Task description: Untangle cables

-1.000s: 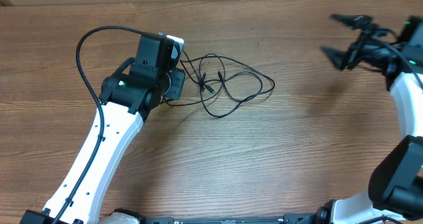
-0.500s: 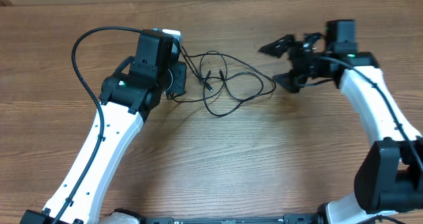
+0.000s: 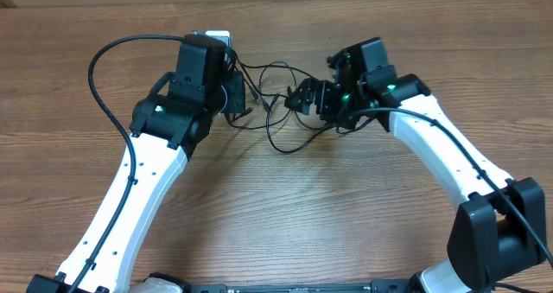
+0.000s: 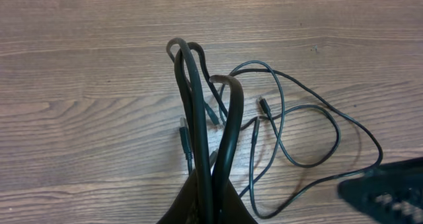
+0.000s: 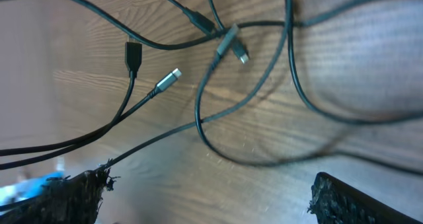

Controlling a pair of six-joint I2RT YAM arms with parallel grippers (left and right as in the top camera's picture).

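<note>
Cables [image 3: 281, 111]: thin black cords in a loose tangle of loops on the wooden table [image 3: 346, 215], upper centre of the overhead view, between the two arms. Left hand [image 3: 235, 101] is closed on a bunch of cords at the tangle's left edge. Right hand [image 3: 311, 101] hovers over the tangle's right side, fingers [image 5: 73, 194] spread apart, with several plugs [image 5: 168, 77] lying beneath it.
</note>
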